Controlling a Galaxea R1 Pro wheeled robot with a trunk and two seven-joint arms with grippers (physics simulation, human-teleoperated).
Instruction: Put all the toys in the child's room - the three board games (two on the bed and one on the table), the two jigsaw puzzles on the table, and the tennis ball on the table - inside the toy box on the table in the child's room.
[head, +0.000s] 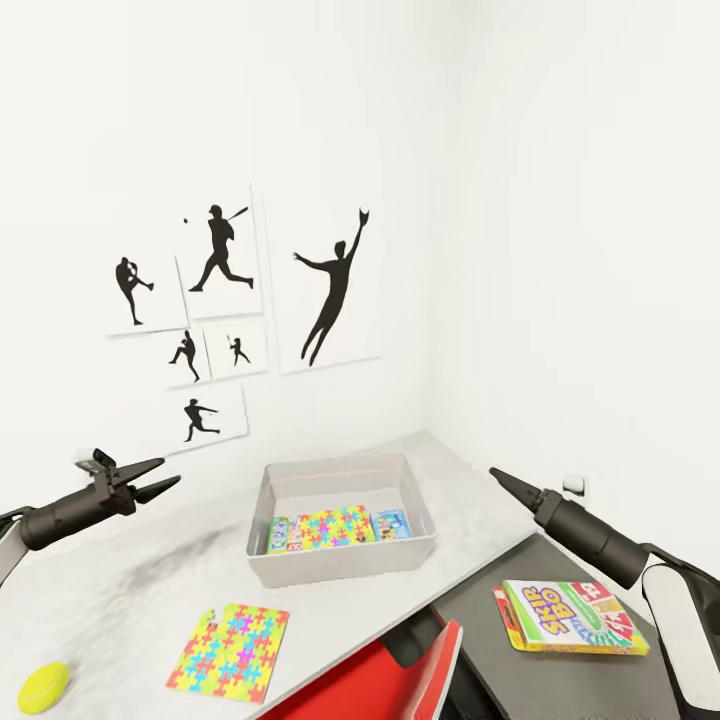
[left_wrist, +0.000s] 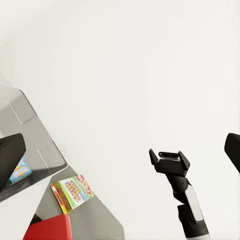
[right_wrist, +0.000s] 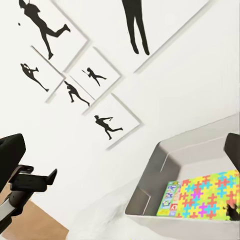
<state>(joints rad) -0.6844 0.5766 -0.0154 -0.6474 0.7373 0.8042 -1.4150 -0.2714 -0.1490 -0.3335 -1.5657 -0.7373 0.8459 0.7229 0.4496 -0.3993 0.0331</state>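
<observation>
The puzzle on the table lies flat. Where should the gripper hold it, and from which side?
Probably at the puzzle's edge nearest the table front, coming from above with the left gripper. It is thin and flat, so only an edge gives the open fingers something to close on.

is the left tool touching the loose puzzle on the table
Apart. The head view shows the left tool open in mid-air, above the table, with bare tabletop between it and the jigsaw puzzle lying flat nearer the front edge.

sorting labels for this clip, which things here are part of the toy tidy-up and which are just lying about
Job:
toy box
jigsaw puzzle inside it
jigsaw puzzle on the table
tennis ball
green-red board game

Just there:
baseball silhouette pictures
red chair
</observation>
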